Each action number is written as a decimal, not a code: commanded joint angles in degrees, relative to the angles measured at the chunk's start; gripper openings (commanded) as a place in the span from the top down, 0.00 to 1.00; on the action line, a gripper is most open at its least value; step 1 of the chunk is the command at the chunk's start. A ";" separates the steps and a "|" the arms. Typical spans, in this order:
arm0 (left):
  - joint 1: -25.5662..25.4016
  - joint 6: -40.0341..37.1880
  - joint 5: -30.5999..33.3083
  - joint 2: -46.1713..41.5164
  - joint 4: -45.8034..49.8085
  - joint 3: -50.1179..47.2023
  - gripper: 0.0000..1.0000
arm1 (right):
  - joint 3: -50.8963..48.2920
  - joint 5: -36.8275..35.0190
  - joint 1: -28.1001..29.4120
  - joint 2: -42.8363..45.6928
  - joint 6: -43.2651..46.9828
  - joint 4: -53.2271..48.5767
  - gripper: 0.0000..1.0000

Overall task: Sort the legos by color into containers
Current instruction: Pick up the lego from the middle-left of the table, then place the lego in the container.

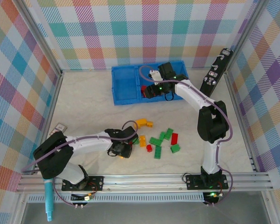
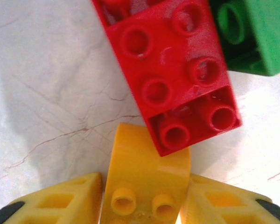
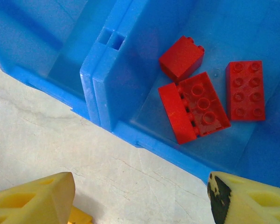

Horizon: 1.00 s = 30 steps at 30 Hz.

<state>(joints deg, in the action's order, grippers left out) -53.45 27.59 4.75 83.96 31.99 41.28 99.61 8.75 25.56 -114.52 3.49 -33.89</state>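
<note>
— Above the table, seen from overhead, your left claw [image 1: 123,151] sits low at the near-left edge of a loose scatter of small red, green and yellow-orange plastic bricks [image 1: 161,141] on the pale marbled table [image 1: 84,107].

— And my right one?

— Your right claw [image 1: 151,92] hangs over the near side of the blue plastic three-compartment tray [image 1: 123,84] at the far end. A bit of red shows in what looks like the middle compartment. Right of the tray leans a long black device [image 1: 214,72]; its white marks are too small to read.

— What does the left wrist camera give?

— Its yellow fingers [image 2: 65,198] are on both sides of a yellow-orange plastic brick with a curved back [image 2: 144,158], so you are closing on it but not yet clamped. A red studded plastic brick [image 2: 172,74] lies just beyond, its near corner over that brick's far end. A green plastic brick [image 2: 256,32] sits just beside the red one, farther right.

— And the right wrist camera?

— Your yellow finger pads [image 3: 37,200] stand wide apart with nothing between them, above bare table just short of the tray's near wall. Three red plastic bricks [image 3: 196,107] lie close together in one compartment, just right of a blue dividing wall [image 3: 102,88]. I see no readable writing on them.
</note>
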 commanded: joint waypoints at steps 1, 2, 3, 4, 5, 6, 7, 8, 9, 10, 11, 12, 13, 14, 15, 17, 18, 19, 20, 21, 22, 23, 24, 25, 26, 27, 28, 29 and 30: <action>-0.67 4.66 -8.84 2.65 -4.12 -4.71 0.62 | -0.30 -0.64 0.19 2.98 -0.13 0.07 0.25; -0.84 4.78 -9.18 2.77 -4.13 -4.76 0.65 | -0.38 -0.90 0.14 3.12 -0.10 -0.13 0.25; -1.02 4.69 -9.32 2.87 -3.75 -4.52 0.68 | -0.54 -1.14 0.10 3.33 -0.01 -0.37 0.25; -1.29 4.59 -9.24 2.81 -3.16 -4.16 0.71 | -0.81 -1.28 0.03 3.79 -0.01 -0.80 0.25; -1.52 4.30 -8.95 2.51 -2.53 -3.87 0.74 | -1.20 -1.28 -0.06 4.30 -0.10 -1.06 0.25; -1.74 3.78 -8.72 1.86 -1.85 -3.52 0.76 | -1.79 -0.92 -0.28 5.13 -0.38 -1.38 0.25; -1.74 2.74 -8.64 0.89 -1.13 -3.07 0.77 | -2.78 -0.16 -0.64 6.24 -0.99 -1.57 0.25; -1.75 1.67 -8.47 -0.27 -0.48 -2.49 0.78 | -3.87 0.59 -0.97 7.44 -1.55 -1.54 0.25; -1.74 0.10 -8.11 -1.81 0.31 -1.67 0.78 | -5.38 1.71 -1.48 9.06 -2.45 -1.30 0.24; -1.74 -1.52 -7.50 -3.70 1.03 -0.65 0.79 | -7.15 2.72 -1.99 10.85 -3.40 -0.78 0.24; -1.74 -2.94 -6.84 -5.36 1.75 0.42 0.79 | -8.55 3.49 -2.38 12.53 -4.22 -0.41 0.24; -1.74 -4.87 -5.97 -7.18 2.30 1.73 0.79 | -10.25 4.37 -2.79 14.41 -5.10 0.06 0.24; -1.66 -6.76 -5.01 -8.64 2.99 3.53 0.79 | -11.95 4.77 -2.95 16.28 -5.64 0.39 0.24; -1.51 -8.48 -4.09 -9.45 3.73 5.32 0.79 | -13.11 4.49 -3.02 17.89 -6.08 0.40 0.24; -1.19 -10.16 -2.89 -9.99 4.40 8.20 0.78 | -14.22 3.83 -3.06 19.67 -6.51 -0.09 0.24; -0.08 -13.04 -1.00 -8.98 5.54 14.34 0.77 | -17.17 0.95 -3.06 23.64 -8.38 -0.61 0.24; 0.69 -14.62 -0.26 -7.26 6.07 19.10 0.77 | -19.26 -0.27 -3.14 26.35 -9.59 -0.58 0.24; 1.39 -16.18 0.34 -4.82 6.68 23.85 0.77 | -21.57 -1.37 -3.24 29.12 -10.69 -0.54 0.23; 1.85 -17.72 0.80 -2.31 7.01 27.72 0.77 | -23.52 -2.42 -3.24 31.50 -11.51 -0.71 0.23; 2.18 -19.46 1.49 0.81 7.27 33.06 0.77 | -25.79 -4.02 -3.28 34.40 -12.62 -0.93 0.23; 2.50 -21.58 1.83 4.30 7.34 38.57 0.77 | -28.09 -5.61 -3.24 37.30 -13.79 -1.32 0.22; 2.74 -23.28 1.77 7.35 7.03 42.98 0.77 | -29.95 -6.71 -3.24 39.83 -14.67 -1.61 0.22; 3.04 -25.14 1.65 10.99 6.69 48.08 0.77 | -32.25 -7.71 -3.24 42.73 -15.72 -2.19 0.21; 3.47 -26.54 1.34 14.89 6.51 53.41 0.77 | -34.38 -8.40 -3.24 45.43 -16.82 -2.85 0.21; 3.93 -27.64 0.91 18.15 6.39 57.89 0.77 | -35.98 -8.86 -3.24 47.50 -17.81 -3.73 0.20; 4.55 -28.56 0.74 22.26 6.29 63.19 0.77 | -37.48 -9.51 -3.22 49.63 -19.17 -5.25 0.20; 5.19 -28.80 0.61 26.22 6.33 68.37 0.77 | -39.00 -10.29 -3.26 51.45 -20.87 -7.05 0.20; 5.86 -28.91 -0.19 29.38 6.17 72.56 0.77 | -40.29 -11.03 -3.24 53.17 -22.54 -8.59 0.20; 6.50 -29.16 -1.19 32.90 5.92 76.96 0.77 | -41.79 -11.62 -3.24 55.05 -24.55 -10.04 0.20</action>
<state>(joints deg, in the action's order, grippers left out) -48.86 2.66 4.89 110.17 36.69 110.24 60.84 0.54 22.13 -62.28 -14.59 -38.59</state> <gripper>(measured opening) 0.301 0.798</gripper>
